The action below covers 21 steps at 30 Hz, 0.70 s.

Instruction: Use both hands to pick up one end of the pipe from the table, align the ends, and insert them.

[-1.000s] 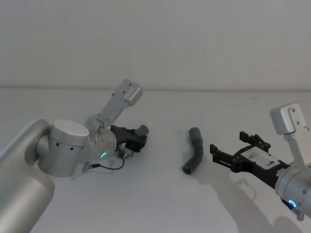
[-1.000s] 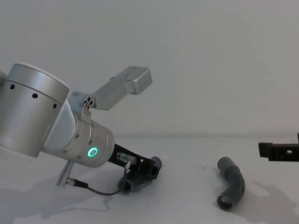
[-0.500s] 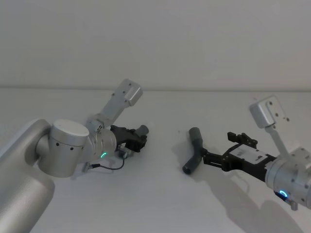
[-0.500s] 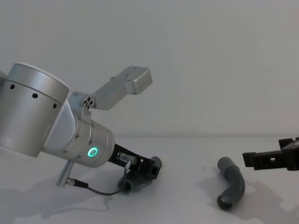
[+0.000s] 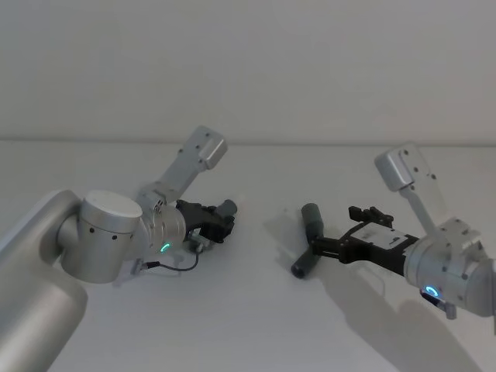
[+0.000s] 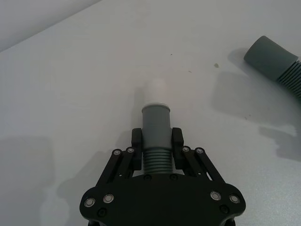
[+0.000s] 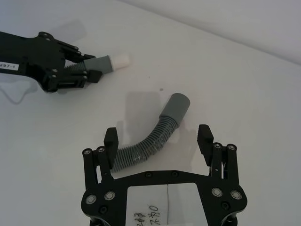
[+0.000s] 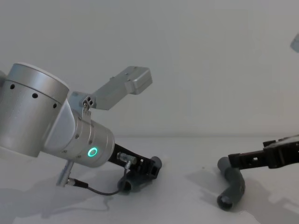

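Observation:
My left gripper (image 5: 220, 220) rests low on the table (image 5: 256, 310), shut near the end of one dark-grey pipe piece (image 6: 155, 123). That piece's smooth end collar and white tip (image 6: 155, 89) stick out beyond the fingers. The other bent pipe piece (image 5: 308, 236) lies on the table right of centre. My right gripper (image 7: 158, 136) is open and holds one finger above that piece's ribbed middle (image 7: 153, 141), with its collar (image 7: 177, 106) just past the fingers. In the chest view the right gripper (image 8: 238, 160) sits level with the upper collar of this pipe (image 8: 233, 186).
The white table runs back to a plain pale wall. The left arm's silver wrist (image 8: 70, 135) and its cable (image 8: 100, 190) take up the table's near left side. A gap of bare table separates the two pipe pieces.
My right gripper has moved left across the table and now has its open fingers above the lying pipe piece. The left gripper and its pipe piece have not moved.

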{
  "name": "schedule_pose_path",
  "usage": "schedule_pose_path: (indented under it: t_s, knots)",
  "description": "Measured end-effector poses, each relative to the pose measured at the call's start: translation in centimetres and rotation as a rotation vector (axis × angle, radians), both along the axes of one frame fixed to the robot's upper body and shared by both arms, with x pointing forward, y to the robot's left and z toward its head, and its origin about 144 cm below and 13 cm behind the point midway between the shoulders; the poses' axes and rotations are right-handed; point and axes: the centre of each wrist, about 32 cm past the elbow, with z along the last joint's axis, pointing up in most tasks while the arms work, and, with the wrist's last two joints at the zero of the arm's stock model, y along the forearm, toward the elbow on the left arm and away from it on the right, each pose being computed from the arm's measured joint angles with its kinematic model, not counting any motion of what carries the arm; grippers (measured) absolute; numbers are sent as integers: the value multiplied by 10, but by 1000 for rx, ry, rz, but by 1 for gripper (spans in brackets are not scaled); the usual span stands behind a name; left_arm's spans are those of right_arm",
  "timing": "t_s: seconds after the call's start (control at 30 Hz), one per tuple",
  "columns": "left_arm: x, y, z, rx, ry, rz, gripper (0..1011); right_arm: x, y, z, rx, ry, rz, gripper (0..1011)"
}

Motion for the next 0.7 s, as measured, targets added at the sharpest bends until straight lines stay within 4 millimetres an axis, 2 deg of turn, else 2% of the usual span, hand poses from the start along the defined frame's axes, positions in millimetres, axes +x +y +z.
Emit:
schedule_pose_path:
  t_s: [0.7]
  knots:
    - [0,0,0,0,0,0,357,22,22,-10,24,63,-69,1001]
